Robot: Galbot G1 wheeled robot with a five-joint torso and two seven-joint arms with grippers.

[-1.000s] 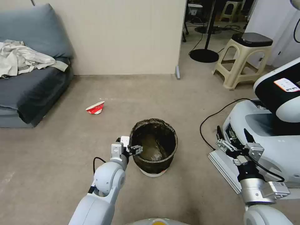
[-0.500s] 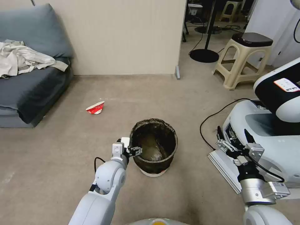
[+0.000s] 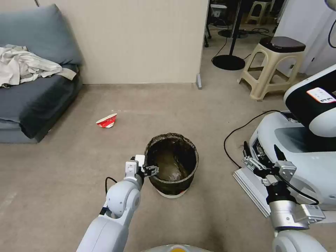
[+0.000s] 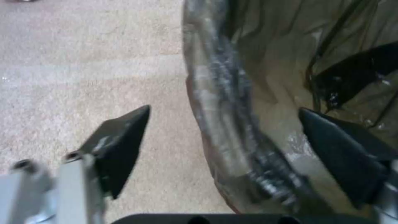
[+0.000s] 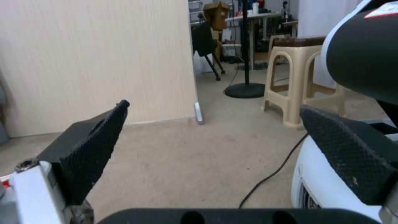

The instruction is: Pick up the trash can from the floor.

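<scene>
Head view: trash can (image 3: 172,167) upright on the floor (image 3: 70,164), dark bag folded over the rim, white base showing; left gripper (image 3: 148,169) at the can's near-left rim, right gripper (image 3: 260,156) well apart from the can, beside a white machine (image 3: 301,147). Left wrist view: left gripper (image 4: 224,130) spread wide, straddling the bagged rim of the trash can (image 4: 224,93), one finger outside, one inside, neither touching. Right wrist view: right gripper (image 5: 213,115) spread wide, holding nothing, facing a beige stool (image 5: 290,93).
</scene>
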